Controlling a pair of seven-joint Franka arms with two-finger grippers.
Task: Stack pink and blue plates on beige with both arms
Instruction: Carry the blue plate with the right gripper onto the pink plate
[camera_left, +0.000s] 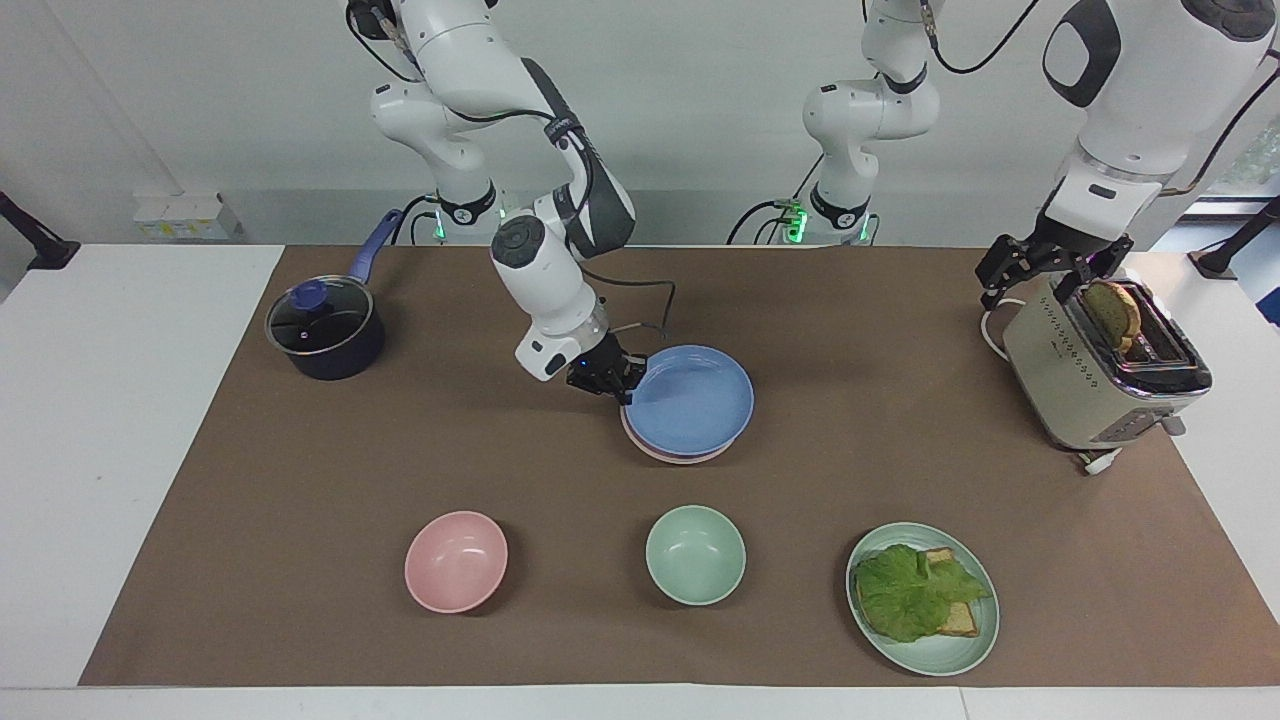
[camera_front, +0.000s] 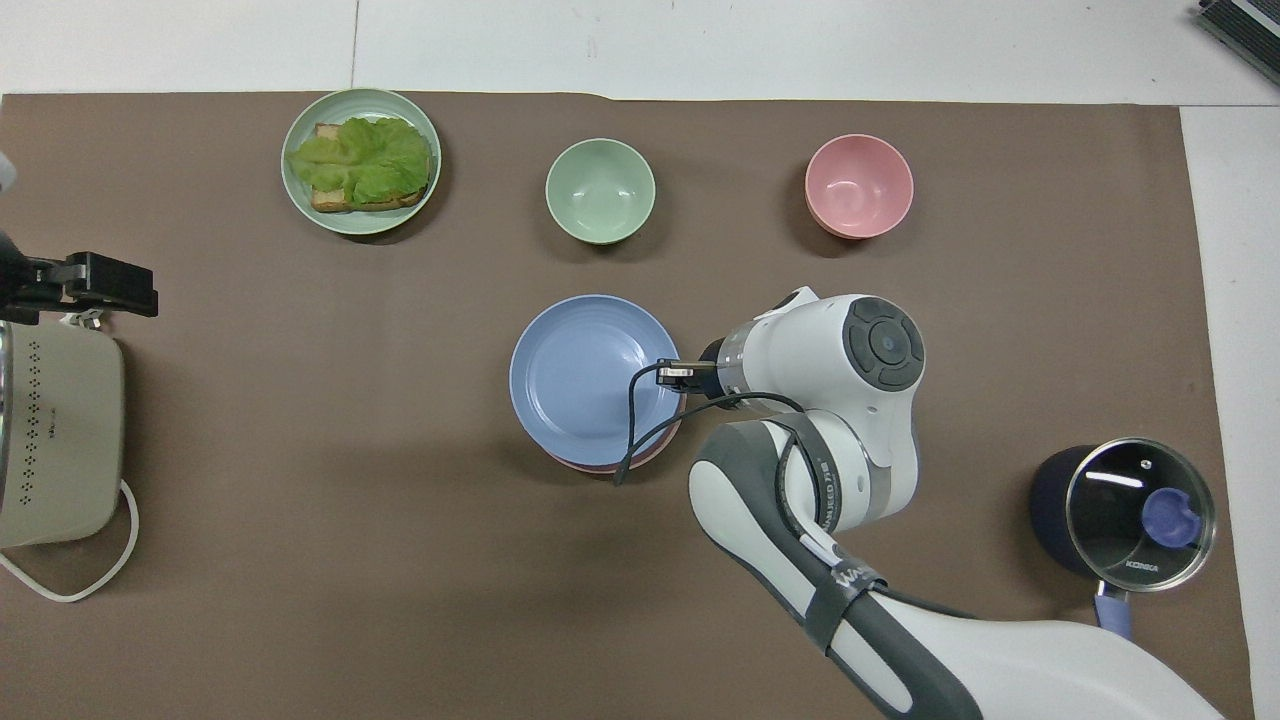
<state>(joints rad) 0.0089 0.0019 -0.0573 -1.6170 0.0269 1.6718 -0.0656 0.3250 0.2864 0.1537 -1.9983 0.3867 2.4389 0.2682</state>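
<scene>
My right gripper (camera_left: 625, 386) is shut on the rim of the blue plate (camera_left: 692, 400), on the edge toward the right arm's end of the table. In the overhead view the blue plate (camera_front: 585, 375) covers nearly all of the pink plate (camera_front: 603, 466). Only a thin pink crescent (camera_left: 668, 458) shows under it. I cannot tell whether the two plates touch. The beige plate does not show; it would be hidden beneath the pink one. My left gripper (camera_left: 1030, 290) waits open over the toaster's end, holding nothing.
A dark pot with a glass lid (camera_left: 322, 330) stands at the right arm's end. The beige toaster (camera_left: 1100, 370) holds a bread slice at the left arm's end. Farther from the robots sit a pink bowl (camera_left: 456, 560), a green bowl (camera_left: 695, 553) and a green plate with lettuce and bread (camera_left: 925, 598).
</scene>
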